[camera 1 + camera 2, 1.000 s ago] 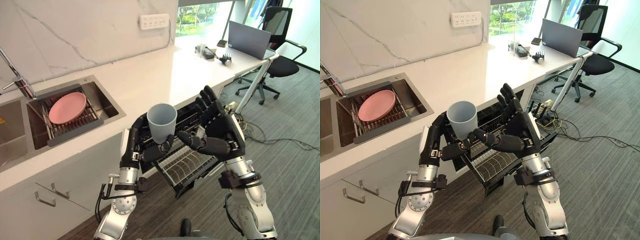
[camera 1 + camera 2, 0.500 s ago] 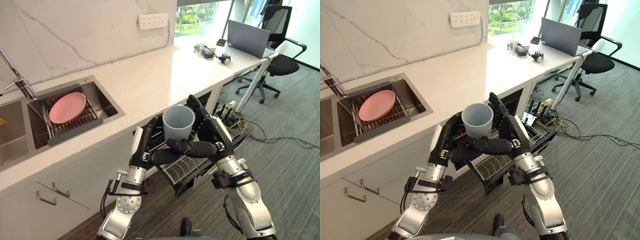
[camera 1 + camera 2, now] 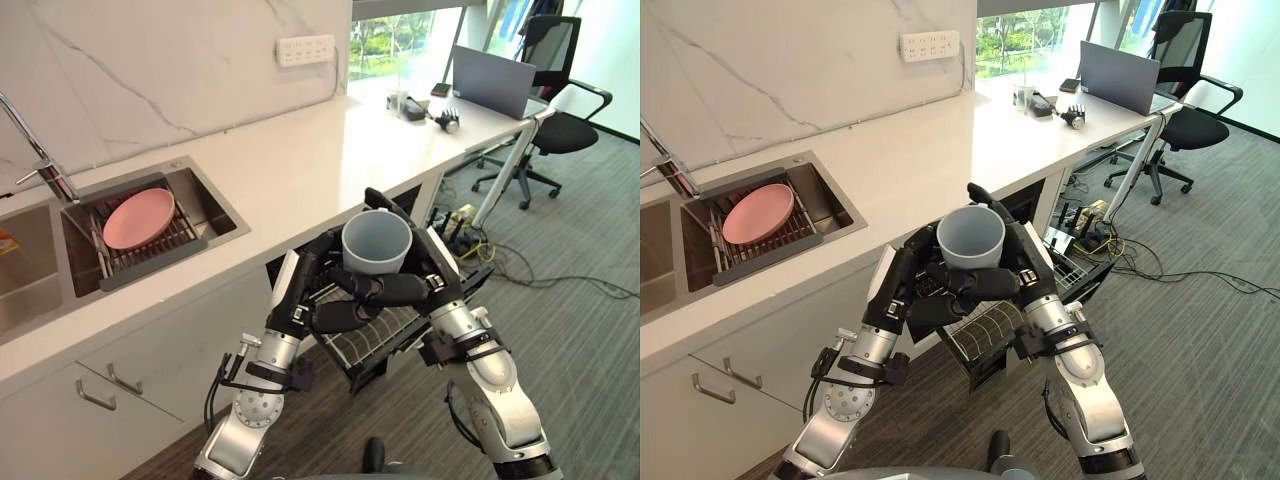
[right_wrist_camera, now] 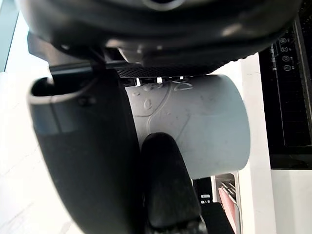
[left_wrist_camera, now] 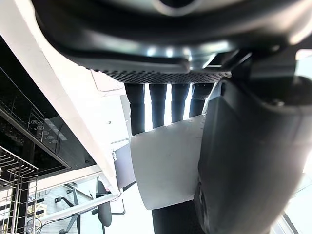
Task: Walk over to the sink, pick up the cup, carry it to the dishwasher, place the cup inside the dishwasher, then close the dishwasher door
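The cup (image 3: 376,243) stands upright, mouth up, held in the air by the left hand over the pulled-out wire dishwasher rack (image 3: 372,340), just in front of the white countertop (image 3: 290,150). The left hand (image 3: 305,288) has its fingers curled up behind the cup's wall and its thumb across the front; the right hand (image 3: 436,278) is at the other side, still nearly fully open, its thumb in front of the cup. In the sink (image 3: 222,208) a dark drying tray (image 3: 150,264) carries a pink plate (image 3: 138,217), which leans on its ribs.

A second ago only the left hand held the cup, with the right hand spread open beside it. Since then the right hand has come up to it and is starting to close, and the cup has moved to the robot's right.
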Robot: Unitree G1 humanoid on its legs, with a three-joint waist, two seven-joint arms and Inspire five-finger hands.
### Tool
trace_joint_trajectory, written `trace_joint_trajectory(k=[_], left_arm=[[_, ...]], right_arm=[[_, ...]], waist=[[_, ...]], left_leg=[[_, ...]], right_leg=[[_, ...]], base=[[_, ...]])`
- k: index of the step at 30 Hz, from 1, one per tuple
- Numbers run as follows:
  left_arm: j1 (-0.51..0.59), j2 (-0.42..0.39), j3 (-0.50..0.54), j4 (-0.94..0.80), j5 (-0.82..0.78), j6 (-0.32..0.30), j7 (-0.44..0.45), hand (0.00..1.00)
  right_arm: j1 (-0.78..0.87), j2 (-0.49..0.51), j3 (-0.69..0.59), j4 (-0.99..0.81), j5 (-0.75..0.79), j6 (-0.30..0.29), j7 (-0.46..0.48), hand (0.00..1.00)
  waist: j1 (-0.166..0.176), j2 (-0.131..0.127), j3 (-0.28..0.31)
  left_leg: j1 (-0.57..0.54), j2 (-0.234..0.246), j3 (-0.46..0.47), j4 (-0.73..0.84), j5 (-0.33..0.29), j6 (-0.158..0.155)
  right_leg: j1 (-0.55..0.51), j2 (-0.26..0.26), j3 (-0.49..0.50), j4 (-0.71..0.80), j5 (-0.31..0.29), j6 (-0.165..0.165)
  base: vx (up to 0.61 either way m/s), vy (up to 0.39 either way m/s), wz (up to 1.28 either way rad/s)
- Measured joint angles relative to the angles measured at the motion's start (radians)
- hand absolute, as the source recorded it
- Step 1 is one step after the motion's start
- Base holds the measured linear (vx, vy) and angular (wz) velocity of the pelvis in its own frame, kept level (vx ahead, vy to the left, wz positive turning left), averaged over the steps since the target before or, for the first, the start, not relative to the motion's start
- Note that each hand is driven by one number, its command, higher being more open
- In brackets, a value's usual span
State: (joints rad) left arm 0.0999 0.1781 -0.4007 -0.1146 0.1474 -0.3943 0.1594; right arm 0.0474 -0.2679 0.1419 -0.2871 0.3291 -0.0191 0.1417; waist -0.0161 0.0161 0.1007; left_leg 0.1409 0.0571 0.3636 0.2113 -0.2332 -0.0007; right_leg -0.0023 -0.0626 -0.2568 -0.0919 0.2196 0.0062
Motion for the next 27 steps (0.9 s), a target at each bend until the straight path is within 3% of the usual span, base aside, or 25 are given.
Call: trace_joint_trajectory(k=[8,9,12,16,20,27], left_arm=[[0.000,0.004,-0.014,-0.009,-0.020,0.000,0.021,0.00],[-0.001,0.003,-0.017,-0.011,-0.020,0.000,0.029,1.00],[-0.003,-0.001,-0.022,-0.016,-0.021,0.000,0.040,1.00],[-0.002,-0.009,-0.056,-0.035,-0.017,0.001,0.057,1.00],[0.002,-0.028,-0.074,-0.053,-0.019,-0.016,0.067,1.00],[0.067,-0.064,0.027,-0.047,-0.082,-0.024,0.116,1.00]], right_arm=[[-0.021,-0.017,0.002,0.007,-0.018,-0.009,-0.041,0.00],[-0.023,-0.016,0.002,0.007,-0.018,-0.015,-0.046,0.00],[-0.025,-0.002,0.008,0.007,-0.017,-0.029,-0.064,0.00],[-0.024,0.091,0.024,0.008,0.008,-0.042,-0.134,0.00],[-0.021,0.171,-0.005,0.048,0.141,-0.064,-0.186,0.00],[0.043,0.232,-0.109,0.116,0.334,-0.131,-0.220,0.00]], waist=[[0.000,-0.001,-0.008],[0.000,-0.001,-0.010],[0.000,-0.001,-0.010],[0.000,-0.002,-0.010],[0.002,-0.003,-0.011],[0.003,-0.003,-0.011]], left_leg=[[-0.019,0.003,-0.002,0.016,0.000,0.000],[-0.025,0.003,-0.002,0.018,0.000,0.000],[-0.028,0.004,-0.006,0.022,0.000,0.000],[-0.028,0.004,-0.006,0.022,0.000,0.000],[-0.027,0.003,-0.007,0.021,0.000,0.000],[-0.027,0.003,-0.012,0.014,0.000,0.000]], right_leg=[[-0.011,-0.006,-0.001,0.000,0.001,-0.001],[-0.015,-0.006,-0.002,0.000,0.003,-0.001],[-0.015,-0.006,-0.005,0.000,0.004,-0.003],[-0.014,-0.006,-0.006,0.000,0.004,-0.003],[-0.014,-0.007,-0.007,0.000,0.003,0.000],[-0.014,-0.007,-0.013,0.000,0.003,-0.001]], base=[[0.00,0.000,0.00],[0.00,0.000,0.00],[0.01,0.011,0.02],[0.00,0.000,0.00],[0.00,0.000,0.00],[0.01,0.009,0.01]])
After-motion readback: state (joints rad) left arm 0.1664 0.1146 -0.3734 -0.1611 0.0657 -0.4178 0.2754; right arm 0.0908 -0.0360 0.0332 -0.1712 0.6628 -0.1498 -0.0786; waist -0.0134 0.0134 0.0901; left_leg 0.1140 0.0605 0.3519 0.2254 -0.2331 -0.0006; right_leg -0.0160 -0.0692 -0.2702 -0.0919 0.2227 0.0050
